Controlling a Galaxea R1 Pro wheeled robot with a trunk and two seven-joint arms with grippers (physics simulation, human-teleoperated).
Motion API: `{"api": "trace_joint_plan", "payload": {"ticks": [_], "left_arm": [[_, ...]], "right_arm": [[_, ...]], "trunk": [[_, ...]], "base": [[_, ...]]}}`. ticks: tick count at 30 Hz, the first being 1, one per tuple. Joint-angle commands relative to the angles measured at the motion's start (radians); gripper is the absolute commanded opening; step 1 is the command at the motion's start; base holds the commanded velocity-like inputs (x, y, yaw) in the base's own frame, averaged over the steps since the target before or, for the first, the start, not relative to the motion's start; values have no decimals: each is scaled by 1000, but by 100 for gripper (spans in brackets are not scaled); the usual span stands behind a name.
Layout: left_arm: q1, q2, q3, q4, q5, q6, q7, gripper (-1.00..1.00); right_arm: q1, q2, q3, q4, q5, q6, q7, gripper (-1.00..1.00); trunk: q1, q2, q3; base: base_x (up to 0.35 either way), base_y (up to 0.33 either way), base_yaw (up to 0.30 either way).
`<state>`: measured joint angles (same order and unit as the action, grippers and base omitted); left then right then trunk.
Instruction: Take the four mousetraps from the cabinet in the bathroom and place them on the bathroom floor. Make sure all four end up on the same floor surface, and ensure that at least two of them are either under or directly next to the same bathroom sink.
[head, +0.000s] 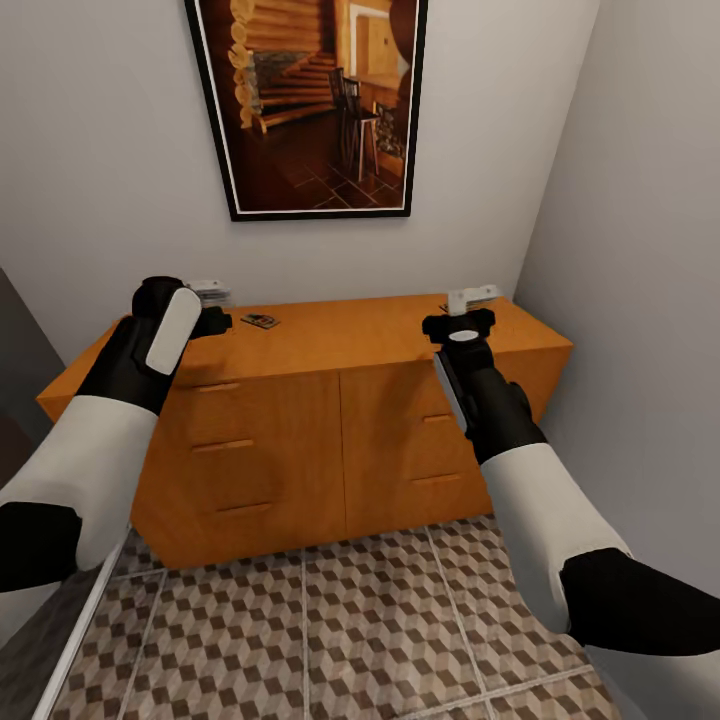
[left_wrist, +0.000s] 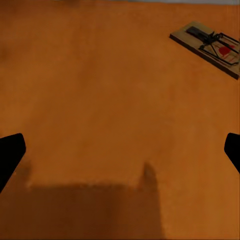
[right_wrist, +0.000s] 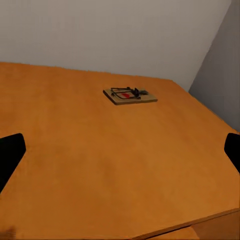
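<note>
Orange-brown wooden cabinet (head: 330, 400), flat top: left end effector (head: 205, 300) spread, empty, over it; small tan wooden mousetrap (head: 260, 321) just beside. Right end effector (head: 472, 300) spread, empty; second mousetrap (right_wrist: 130, 95) lies ahead near the corner.

The cabinet (head: 340, 400) is coloured a warm orange-brown all over, top and drawer fronts alike. A mousetrap (left_wrist: 207, 45) on its top is seen as a tan board with dark metal parts and a small red spot; another mousetrap (right_wrist: 130, 95) is coloured the same. The floor (head: 330, 630) is patterned with brown, beige and cream cubes between pale grout lines. The walls (head: 100, 150) are rendered pale grey. The picture (head: 315, 100) is framed in black and filled with browns and oranges. The arms (head: 90, 460) are banded black and white.
</note>
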<state>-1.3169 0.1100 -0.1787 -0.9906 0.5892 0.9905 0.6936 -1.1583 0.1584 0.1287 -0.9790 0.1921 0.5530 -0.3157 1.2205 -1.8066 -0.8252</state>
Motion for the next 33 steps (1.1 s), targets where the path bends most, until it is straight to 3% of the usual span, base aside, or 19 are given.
{"api": "trace_joint_plan", "payload": {"ticks": [1,4,9,17,25,33], "left_arm": [[-4,1,-4,-1,8,2,10,100],[-15,-1,-4,-2,-1,2,8,100],[-18,-16,-5,-8,0,4,5,100],[-4,-41,-8,-49,2,7,-2,100],[39,-58,-8,-107,3,5,-90,100],[43,-71,-7,-88,7,9,-148,100]], "right_arm": [[-1,0,5,-6,-4,8,-2,100],[-1,-2,25,-23,-40,11,-3,100],[-1,-4,47,-28,-52,36,3,100],[3,-5,60,-39,-57,73,72,100],[4,-9,56,-44,-167,76,79,100],[5,-10,56,-40,-188,77,76,100]], "trunk": [[0,0,-1],[0,0,-1],[0,0,-1],[0,0,-1],[0,0,-1],[0,0,-1]], "base": [[0,0,0],[0,0,0],[0,0,0],[0,0,0],[11,-6,0],[189,-118,0]]}}
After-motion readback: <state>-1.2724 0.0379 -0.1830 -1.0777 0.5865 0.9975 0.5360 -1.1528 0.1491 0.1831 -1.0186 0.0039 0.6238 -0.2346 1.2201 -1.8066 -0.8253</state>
